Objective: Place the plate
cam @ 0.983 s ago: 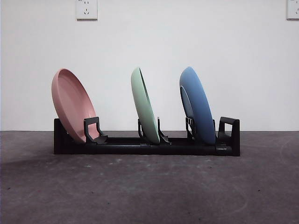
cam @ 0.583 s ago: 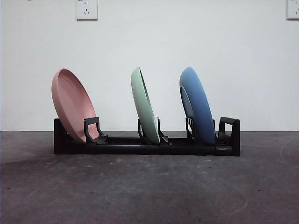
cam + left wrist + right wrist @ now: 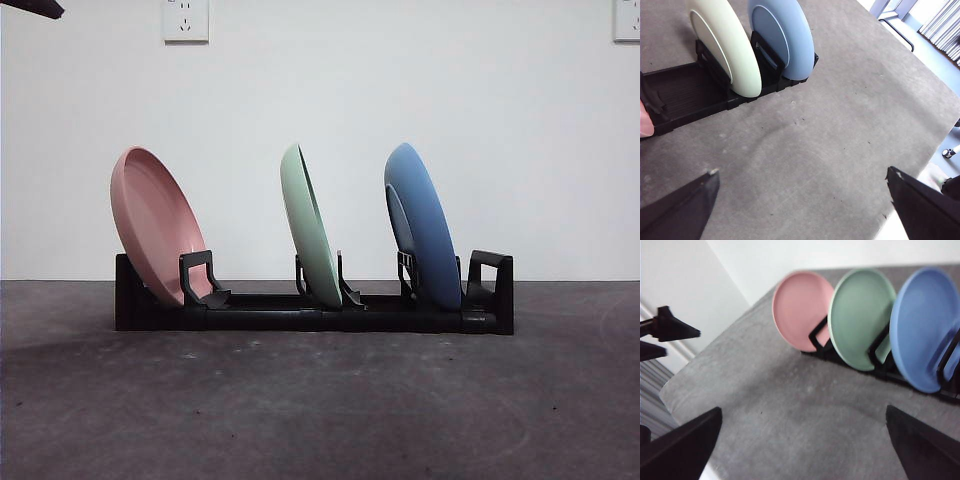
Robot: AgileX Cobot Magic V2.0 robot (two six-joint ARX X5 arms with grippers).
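Three plates stand on edge in a black rack: a pink plate at the left, a green plate in the middle, a blue plate at the right. My left gripper hangs open above bare table, apart from the rack, the green plate and the blue plate. My right gripper is open too and holds nothing, well back from the pink plate, green plate and blue plate.
A black arm tip shows at the front view's top left corner. The left gripper appears beyond the table's edge in the right wrist view. Grey table surface stretches in front of the rack; a white wall stands behind.
A black arm tip has come into the top left corner of the front view. The plates and the rack have not moved.
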